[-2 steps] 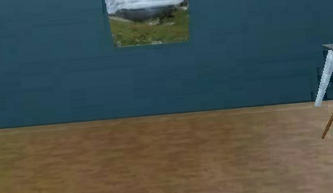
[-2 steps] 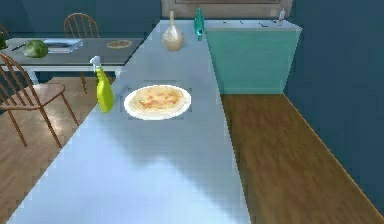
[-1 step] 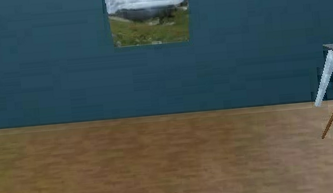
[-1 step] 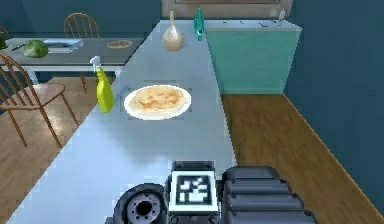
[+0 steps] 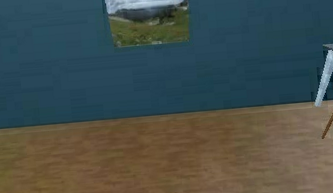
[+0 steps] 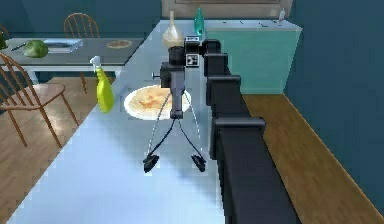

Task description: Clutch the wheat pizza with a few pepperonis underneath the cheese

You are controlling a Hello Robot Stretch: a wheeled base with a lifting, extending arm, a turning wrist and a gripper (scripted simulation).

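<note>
Pizza [image 6: 148, 100]: lying on pale surface [image 6: 90, 170], beside yellow bottle [image 6: 104, 86]. Pincer [image 6: 174, 158]: near it; nothing is held. Best lowered level with the crust edge before lifting.

- The arm [image 6: 235, 130], a dark square bar, reaches from the near edge toward the far side.
- At its far end the gripper [image 6: 173, 162] sits left, two thin fingers [image 6: 150, 163] pointing nearward.
</note>
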